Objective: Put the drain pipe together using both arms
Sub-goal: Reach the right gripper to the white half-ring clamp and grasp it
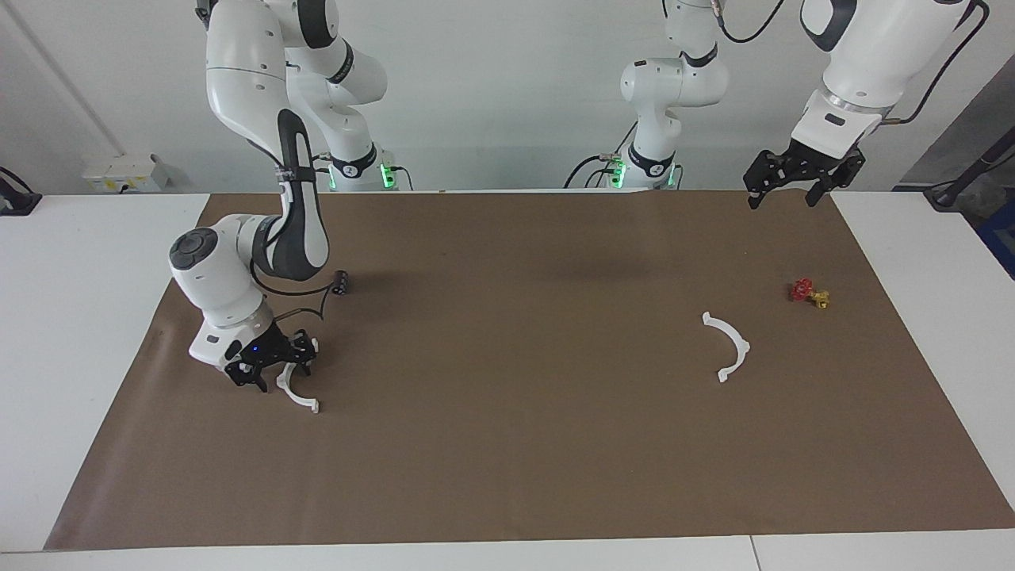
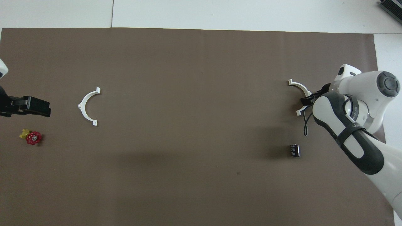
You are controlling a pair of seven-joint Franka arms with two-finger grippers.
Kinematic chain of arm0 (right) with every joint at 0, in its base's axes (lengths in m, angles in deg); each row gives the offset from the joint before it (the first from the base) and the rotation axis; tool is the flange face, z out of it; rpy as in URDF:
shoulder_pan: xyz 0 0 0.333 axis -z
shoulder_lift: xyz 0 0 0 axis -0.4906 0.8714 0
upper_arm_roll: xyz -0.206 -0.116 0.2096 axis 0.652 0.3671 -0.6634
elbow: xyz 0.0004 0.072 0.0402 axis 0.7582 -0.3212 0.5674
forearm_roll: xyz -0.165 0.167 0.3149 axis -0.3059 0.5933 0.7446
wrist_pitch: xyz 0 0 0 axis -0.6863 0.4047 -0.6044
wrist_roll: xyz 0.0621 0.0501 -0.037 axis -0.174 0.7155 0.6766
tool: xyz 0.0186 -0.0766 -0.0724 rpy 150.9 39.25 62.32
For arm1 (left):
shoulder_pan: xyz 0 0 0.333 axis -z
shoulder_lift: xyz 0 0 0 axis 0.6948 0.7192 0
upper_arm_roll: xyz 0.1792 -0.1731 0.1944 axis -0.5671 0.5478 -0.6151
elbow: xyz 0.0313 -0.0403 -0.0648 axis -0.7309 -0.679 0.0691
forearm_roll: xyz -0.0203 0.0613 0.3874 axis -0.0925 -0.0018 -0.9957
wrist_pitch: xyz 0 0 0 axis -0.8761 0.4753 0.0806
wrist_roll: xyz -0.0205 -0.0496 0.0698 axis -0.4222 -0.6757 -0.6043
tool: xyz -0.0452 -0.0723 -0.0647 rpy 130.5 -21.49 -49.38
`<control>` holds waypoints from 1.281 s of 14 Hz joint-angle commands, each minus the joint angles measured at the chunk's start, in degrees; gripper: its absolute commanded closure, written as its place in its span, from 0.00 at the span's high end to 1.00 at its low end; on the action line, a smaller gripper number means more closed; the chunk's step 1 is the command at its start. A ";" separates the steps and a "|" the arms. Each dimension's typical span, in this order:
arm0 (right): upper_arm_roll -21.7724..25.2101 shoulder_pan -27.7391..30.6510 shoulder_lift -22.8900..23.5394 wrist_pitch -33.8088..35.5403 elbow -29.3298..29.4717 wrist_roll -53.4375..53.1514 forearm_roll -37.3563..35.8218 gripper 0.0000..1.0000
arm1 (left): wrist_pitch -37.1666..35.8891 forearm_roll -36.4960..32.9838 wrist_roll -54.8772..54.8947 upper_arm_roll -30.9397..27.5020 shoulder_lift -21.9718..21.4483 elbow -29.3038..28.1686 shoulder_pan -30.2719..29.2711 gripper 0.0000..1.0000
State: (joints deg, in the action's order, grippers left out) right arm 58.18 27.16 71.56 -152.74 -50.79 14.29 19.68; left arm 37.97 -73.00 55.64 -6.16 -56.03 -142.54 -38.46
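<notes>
The drain pipe lies as two white half-ring arcs on the brown mat. One arc [image 1: 295, 398] [image 2: 298, 84] is at the right arm's end. My right gripper [image 1: 273, 369] [image 2: 306, 100] is low over its upper half, with a finger on either side of it, still apart. That part of the arc is hidden by the gripper. The other arc [image 1: 728, 346] [image 2: 88, 106] lies free at the left arm's end. My left gripper [image 1: 781, 194] [image 2: 31, 106] waits open, high over the mat's end beside the free arc.
A small red-and-yellow valve [image 1: 809, 293] [image 2: 31, 137] sits beside the free arc, nearer to the robots. A small black part [image 1: 341, 281] [image 2: 294, 150] lies nearer to the robots than the right gripper. The brown mat [image 1: 507, 444] covers the table between the arcs.
</notes>
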 commanded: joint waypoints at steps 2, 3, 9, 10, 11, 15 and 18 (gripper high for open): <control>-0.43 0.20 0.43 0.91 1.12 1.92 1.83 0.78 | -0.05 0.54 -0.49 -0.01 -1.28 -1.05 -0.19 1.00; -0.51 0.02 0.51 0.74 1.21 1.83 1.92 0.77 | -0.05 0.54 -0.49 -0.10 -1.28 -1.05 -0.19 1.00; -0.51 -0.51 0.60 0.21 1.56 -0.01 1.92 0.00 | -0.05 0.54 -0.49 -0.01 -1.28 -1.05 -0.19 1.00; -0.51 -0.51 0.60 0.47 2.09 -0.19 1.84 0.00 | -0.05 0.54 -0.49 -0.01 -1.28 -1.05 -0.19 1.00; -0.51 -0.60 0.52 1.08 2.61 -0.28 1.83 0.00 | -0.05 0.54 -0.49 -0.01 -1.28 -1.05 -0.19 1.00; -0.34 -3.14 -0.19 10.11 8.66 -4.74 0.78 0.00 | -0.05 0.54 -0.49 -0.10 -1.28 -1.05 -0.19 1.00; -0.25 -8.58 -0.19 15.76 13.24 -19.56 -1.58 0.00 | -0.05 0.54 -0.49 -0.01 -1.28 -1.05 -0.19 1.00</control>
State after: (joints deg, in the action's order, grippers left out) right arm 57.87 21.64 71.27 -139.99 -40.34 3.31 19.71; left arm 37.97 -73.00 55.63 -6.16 -56.03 -142.54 -38.46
